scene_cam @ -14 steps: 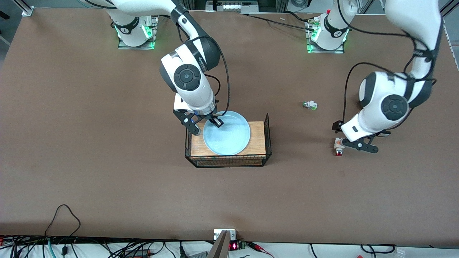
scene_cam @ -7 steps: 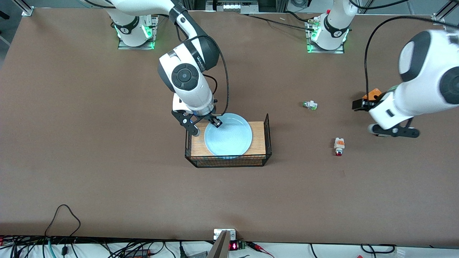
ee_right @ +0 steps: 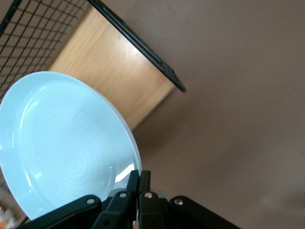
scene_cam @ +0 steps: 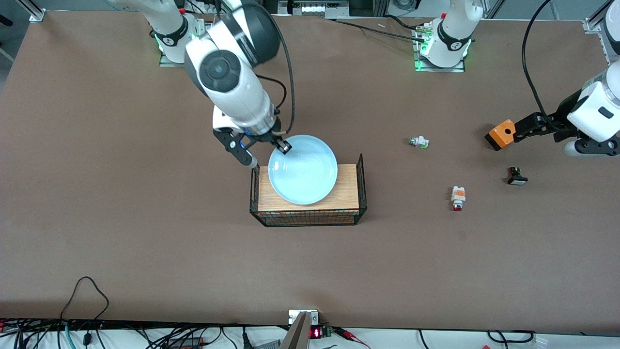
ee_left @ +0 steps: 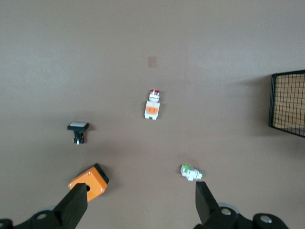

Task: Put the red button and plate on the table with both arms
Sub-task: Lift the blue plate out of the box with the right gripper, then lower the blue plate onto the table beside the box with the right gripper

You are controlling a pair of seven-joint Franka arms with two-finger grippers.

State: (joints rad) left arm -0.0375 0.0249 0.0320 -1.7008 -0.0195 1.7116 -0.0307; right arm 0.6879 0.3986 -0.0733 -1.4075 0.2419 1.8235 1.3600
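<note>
1. My right gripper (scene_cam: 265, 151) pinches the plate (scene_cam: 303, 169) by its rim, up over the rack (scene_cam: 348, 194).
2. The red button (scene_cam: 457, 198) lies on the table (scene_cam: 121, 194); my left gripper (ee_left: 138, 202) hangs wide open above.
3. Next I think I carry the plate off and set it down gently.

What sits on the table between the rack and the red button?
Nothing. In the front view, only bare table lies between the rack and the red button. The green-tipped part lies farther from the camera, off that line.
</note>
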